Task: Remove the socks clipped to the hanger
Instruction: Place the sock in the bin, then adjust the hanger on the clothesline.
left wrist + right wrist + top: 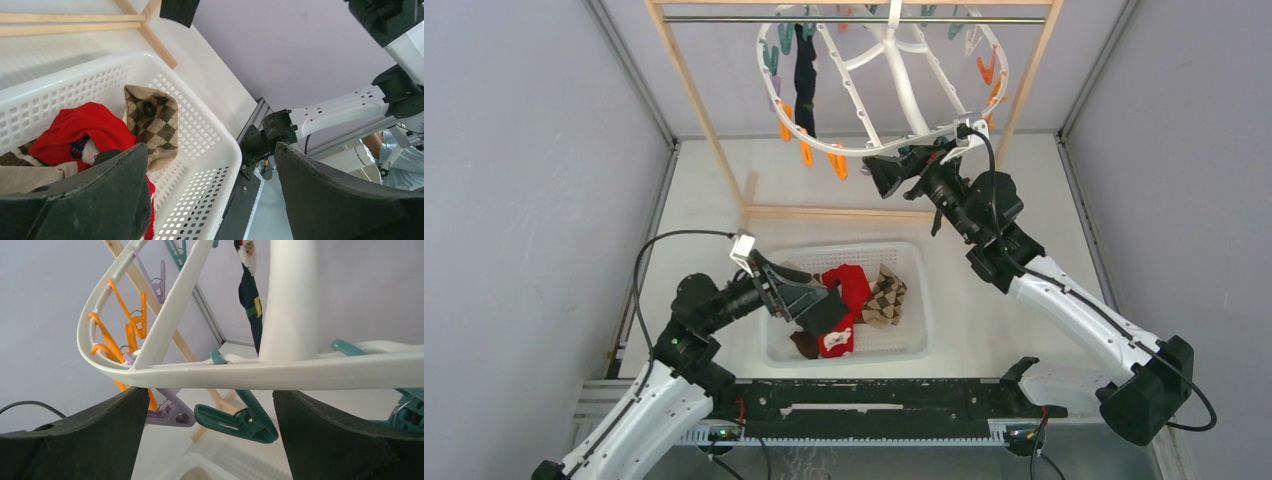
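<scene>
Nearest me, the left gripper (pixel 812 302) hangs over the 9 o'clock side of the white basket (pixel 844 248), jaws spread wide and nothing in them. In the basket lie a red sock (pixel 851 288) in the middle, a tan argyle sock (pixel 887 296) just beside it at 3 o'clock, and a brown striped sock (pixel 802 345) at the 7 o'clock corner, partly under the red one.

Farther off at 12 o'clock, the right gripper (pixel 886 176) is raised to the 6 o'clock rim of the hanger (pixel 856 151). Its jaws are released too, the white rim running across just past its fingertips, and whether they touch it I cannot tell. Orange clips (pixel 809 154) dangle along that rim.

At the hanger's 10 o'clock side, one dark sock (pixel 805 80) hangs clipped. The hanger is hung on the wooden rack (pixel 692 100) at the back.
</scene>
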`<state>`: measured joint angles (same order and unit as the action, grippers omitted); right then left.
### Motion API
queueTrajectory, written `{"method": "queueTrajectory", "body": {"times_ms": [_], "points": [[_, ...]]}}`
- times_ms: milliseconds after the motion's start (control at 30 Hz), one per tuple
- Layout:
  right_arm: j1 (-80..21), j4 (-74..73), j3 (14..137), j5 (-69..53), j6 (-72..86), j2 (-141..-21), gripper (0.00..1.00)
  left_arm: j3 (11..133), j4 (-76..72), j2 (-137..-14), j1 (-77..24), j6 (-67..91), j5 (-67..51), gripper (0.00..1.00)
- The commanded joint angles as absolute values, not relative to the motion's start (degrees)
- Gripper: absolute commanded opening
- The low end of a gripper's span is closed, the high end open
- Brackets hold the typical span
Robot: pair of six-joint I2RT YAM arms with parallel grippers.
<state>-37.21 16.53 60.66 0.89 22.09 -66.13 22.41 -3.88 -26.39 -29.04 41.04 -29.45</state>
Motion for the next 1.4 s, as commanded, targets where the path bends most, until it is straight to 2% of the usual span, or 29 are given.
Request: {"method": "queueTrajectory", "body": {"times_ms": [0, 200, 400, 600, 967, 1367], "points": [[-37.01, 16.86, 63.85, -2.11, 20.18, -66.53, 1.0, 27.95, -2.48, -31.42, -28.65, 38.9, -31.93, 1.0], [-37.17, 13.67, 63.98, -1.13, 19.05, -64.96, 1.0, 30.49, 3.08, -35.54, -28.64, 37.35, -30.19, 1.0], [-39.01, 8.62, 64.83, 12.19, 16.46, -64.42, 1.0, 31.63, 4.53, -37.22, -28.63, 36.56, -28.95, 1.0], [-39.95, 9.93, 64.82, 16.89, 13.62, -64.73, 1.0, 31.99, 5.36, -37.16, -28.65, 36.27, -28.45, 1.0], [-40.23, 15.7, 64.85, 9.86, 8.67, -64.98, 1.0, 32.76, 5.52, -38.13, -28.65, 35.68, -28.15, 1.0], [-38.77, 18.73, 64.86, -3.2, 10.0, -62.87, 1.0, 33.38, 5.19, -38.78, -28.64, 35.77, -28.46, 1.0]]}}
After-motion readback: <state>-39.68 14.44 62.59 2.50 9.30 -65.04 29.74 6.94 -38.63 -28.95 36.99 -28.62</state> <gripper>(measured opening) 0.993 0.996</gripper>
